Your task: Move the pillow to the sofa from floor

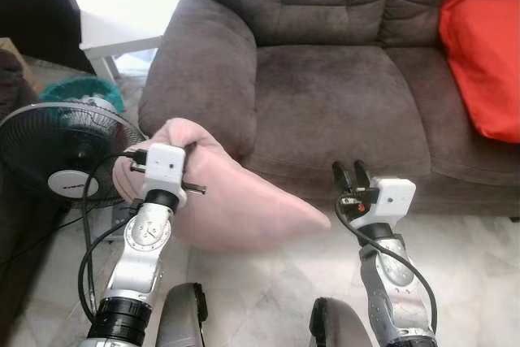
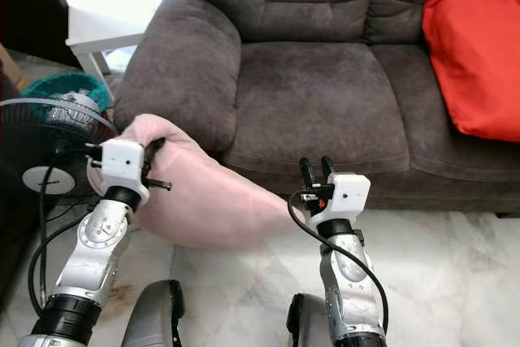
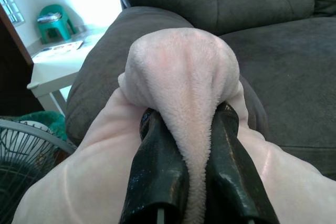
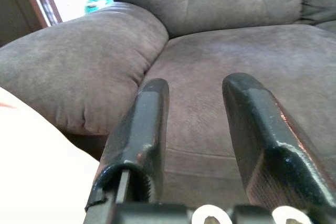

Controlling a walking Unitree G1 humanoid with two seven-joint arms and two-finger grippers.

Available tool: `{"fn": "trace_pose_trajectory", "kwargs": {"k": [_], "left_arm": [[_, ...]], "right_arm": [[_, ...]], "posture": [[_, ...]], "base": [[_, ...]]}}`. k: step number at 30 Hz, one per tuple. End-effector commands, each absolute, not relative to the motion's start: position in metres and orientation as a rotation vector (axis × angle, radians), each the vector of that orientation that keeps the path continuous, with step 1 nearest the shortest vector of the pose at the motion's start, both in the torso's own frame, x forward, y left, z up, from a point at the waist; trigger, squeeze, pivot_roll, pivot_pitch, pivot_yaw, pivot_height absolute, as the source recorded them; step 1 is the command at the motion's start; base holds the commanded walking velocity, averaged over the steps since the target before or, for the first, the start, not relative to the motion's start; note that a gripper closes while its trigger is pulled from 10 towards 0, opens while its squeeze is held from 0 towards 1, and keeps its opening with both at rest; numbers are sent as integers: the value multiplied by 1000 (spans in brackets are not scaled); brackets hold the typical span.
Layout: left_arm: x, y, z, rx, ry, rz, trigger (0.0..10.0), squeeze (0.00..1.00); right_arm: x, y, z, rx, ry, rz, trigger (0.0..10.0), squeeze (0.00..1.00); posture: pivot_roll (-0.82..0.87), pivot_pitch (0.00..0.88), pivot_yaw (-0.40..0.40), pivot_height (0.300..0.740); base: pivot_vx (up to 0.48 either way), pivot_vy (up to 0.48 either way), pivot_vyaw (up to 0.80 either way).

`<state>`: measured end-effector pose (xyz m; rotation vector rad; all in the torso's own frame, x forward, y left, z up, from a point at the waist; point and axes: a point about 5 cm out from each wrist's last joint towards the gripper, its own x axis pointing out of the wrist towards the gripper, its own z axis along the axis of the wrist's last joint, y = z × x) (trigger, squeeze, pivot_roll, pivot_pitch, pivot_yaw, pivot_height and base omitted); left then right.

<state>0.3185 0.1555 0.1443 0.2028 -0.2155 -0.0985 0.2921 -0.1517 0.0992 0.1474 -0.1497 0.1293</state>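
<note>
Both eye views look forward and down from the head, sharing the sofa (image 1: 341, 79). Each wrist view looks closely along its fingers toward that sofa.

One plush pale-pink pillow (image 1: 236, 201); one flat bright-red fabric cushion (image 1: 485, 54); one dark grey-brown upholstered sofa (image 1: 325, 95) with one padded armrest (image 1: 203, 62) in view. One black wire-caged round floor fan (image 1: 57, 148); one white square side table (image 1: 122, 14); one small green plastic stool (image 3: 52, 22); one teal woven basket (image 1: 81, 91). Two silver robot arms, one left gripper (image 1: 188, 150) and one right gripper (image 1: 350, 172), two long black fingers (image 4: 144, 129) apiece.
</note>
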Motion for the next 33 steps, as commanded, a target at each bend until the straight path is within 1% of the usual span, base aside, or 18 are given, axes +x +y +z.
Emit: {"fn": "trace_pose_trajectory", "kwargs": {"k": [1, 19, 21, 28, 33], "left_arm": [[317, 156, 169, 196, -324, -93, 10000, 0], [316, 155, 168, 190, -308, -97, 10000, 0], [316, 155, 168, 190, -307, -97, 10000, 0], [316, 156, 168, 190, -307, -94, 10000, 0], [316, 156, 168, 189, -305, -96, 10000, 0]], "right_arm": [[290, -153, 93, 148, -128, 121, 10000, 0], [291, -153, 95, 153, -140, 119, 10000, 0], [291, -153, 95, 152, -144, 121, 10000, 0], [291, -153, 95, 153, -144, 121, 10000, 0], [291, -153, 94, 156, -140, 120, 10000, 0]], "posture": [[86, 32, -40, 605], [91, 31, -40, 605], [91, 31, -40, 624], [91, 32, -39, 649], [93, 31, -37, 679]], "base": [[0, 0, 0], [0, 0, 0], [0, 0, 0], [0, 0, 0], [0, 0, 0]]}}
